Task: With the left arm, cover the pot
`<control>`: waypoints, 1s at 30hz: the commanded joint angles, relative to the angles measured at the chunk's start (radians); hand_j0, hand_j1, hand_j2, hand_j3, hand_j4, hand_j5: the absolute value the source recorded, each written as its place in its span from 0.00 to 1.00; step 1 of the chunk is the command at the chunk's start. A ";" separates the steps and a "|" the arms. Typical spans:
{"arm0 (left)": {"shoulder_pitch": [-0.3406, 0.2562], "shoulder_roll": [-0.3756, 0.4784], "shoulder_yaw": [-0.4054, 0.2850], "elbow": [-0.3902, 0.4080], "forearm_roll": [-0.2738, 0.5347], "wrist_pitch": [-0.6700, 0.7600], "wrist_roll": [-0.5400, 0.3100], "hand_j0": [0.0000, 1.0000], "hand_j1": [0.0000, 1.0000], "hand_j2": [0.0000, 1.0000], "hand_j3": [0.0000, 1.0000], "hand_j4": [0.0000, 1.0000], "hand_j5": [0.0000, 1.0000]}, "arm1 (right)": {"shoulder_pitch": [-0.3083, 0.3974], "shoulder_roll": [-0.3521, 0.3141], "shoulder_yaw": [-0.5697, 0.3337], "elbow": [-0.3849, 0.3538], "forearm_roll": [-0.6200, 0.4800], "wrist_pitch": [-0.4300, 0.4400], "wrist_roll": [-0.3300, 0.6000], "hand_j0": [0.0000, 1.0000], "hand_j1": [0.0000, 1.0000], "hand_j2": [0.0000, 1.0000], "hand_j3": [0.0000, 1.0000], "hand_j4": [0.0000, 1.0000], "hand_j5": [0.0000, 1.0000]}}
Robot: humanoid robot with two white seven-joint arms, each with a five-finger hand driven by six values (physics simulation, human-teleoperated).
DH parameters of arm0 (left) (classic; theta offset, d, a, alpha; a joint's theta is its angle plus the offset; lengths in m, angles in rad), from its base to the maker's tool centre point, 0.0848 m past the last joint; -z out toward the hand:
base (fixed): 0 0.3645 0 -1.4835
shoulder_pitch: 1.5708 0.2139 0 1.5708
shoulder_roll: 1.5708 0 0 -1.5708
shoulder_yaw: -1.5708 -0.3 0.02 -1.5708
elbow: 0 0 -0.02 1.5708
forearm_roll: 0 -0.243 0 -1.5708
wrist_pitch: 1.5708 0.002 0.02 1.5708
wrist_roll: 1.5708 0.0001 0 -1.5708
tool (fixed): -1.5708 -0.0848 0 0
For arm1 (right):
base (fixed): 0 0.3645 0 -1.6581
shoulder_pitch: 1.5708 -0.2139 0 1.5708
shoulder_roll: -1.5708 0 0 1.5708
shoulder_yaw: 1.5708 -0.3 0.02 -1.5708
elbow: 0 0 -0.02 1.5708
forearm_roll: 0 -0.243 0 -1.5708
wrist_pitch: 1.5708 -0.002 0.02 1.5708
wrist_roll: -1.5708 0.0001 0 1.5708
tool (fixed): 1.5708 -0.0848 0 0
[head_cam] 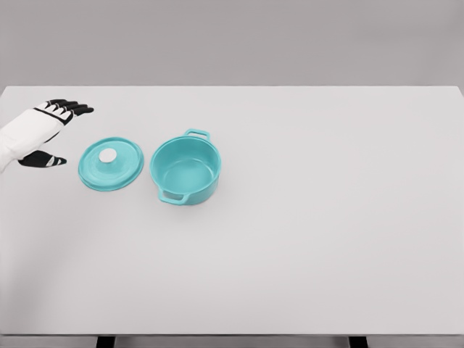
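Teal lid (pixel 111 164) with its white knob (pixel 108 155) lies flat on the surface (pixel 326 239), just right of my left hand (pixel 45 134), whose fingers are spread and hold nothing. The open teal pot (pixel 185 171) stands just beyond the lid, further right. I judge the reach goes rightward to the knob first; no right hand shows.

The left hand's (pixel 45 130) arm is cut off at the left edge.

White left hand (pixel 40 134), smooth shell, black fingers (pixel 72 109) with pale bands, perhaps joints
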 commanded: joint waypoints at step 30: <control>-0.195 0.056 -0.148 0.011 0.098 0.001 -0.396 0.72 0.72 0.72 0.72 0.72 0.72 | 0.000 0.000 0.000 0.000 0.000 0.000 0.000 1.00 1.00 1.00 1.00 1.00 1.00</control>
